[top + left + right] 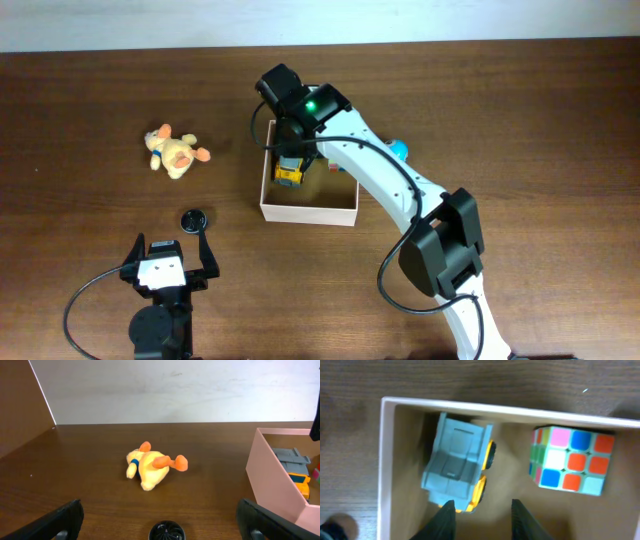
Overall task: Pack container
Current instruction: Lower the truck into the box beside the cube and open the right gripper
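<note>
The container [308,214] is a square shallow box with white walls and a tan inside, at the table's middle; it also shows in the left wrist view [272,480] and the right wrist view [387,460]. In it lie a grey and yellow toy truck [289,172] [457,467] [295,467] and a colour cube [570,457]. My right gripper [483,502] [296,150] is mostly closed and empty, pointing down over the box just beside the truck. My left gripper [160,510] [172,245] is open and empty, at the front left.
A yellow plush duck [175,152] [150,467] lies on the table left of the box. A small black round piece [193,218] [166,531] lies on the table just past my left fingers' tips. A blue object [399,149] peeks from behind the right arm.
</note>
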`<state>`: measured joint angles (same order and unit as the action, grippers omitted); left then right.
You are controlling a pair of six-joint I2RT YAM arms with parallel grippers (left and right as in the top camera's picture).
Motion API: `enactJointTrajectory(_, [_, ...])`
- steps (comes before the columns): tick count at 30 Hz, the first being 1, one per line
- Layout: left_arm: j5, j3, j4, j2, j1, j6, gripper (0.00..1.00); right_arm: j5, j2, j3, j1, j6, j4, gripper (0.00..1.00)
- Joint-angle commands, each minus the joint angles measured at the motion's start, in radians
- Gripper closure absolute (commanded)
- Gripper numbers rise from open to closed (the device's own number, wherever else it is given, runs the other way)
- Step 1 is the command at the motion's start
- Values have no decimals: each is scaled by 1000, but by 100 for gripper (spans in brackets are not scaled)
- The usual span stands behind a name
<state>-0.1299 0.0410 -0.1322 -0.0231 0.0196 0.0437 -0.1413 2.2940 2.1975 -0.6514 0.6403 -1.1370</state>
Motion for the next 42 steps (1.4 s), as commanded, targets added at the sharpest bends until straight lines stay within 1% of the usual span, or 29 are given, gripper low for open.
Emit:
enactJointTrajectory(1, [10,-5,0,5,1,-6,1,-36,3,22,26,0,0,77])
enactJointTrajectory(3, [10,-5,0,5,1,-6,1,-37,8,16,34,0,7,79])
enactJointTrajectory(16, [10,-5,0,5,1,-6,1,-16,93,6,46,0,37,79])
enactJointTrajectory(42, [10,-5,0,5,1,-6,1,37,135,5,43,-1,95,79])
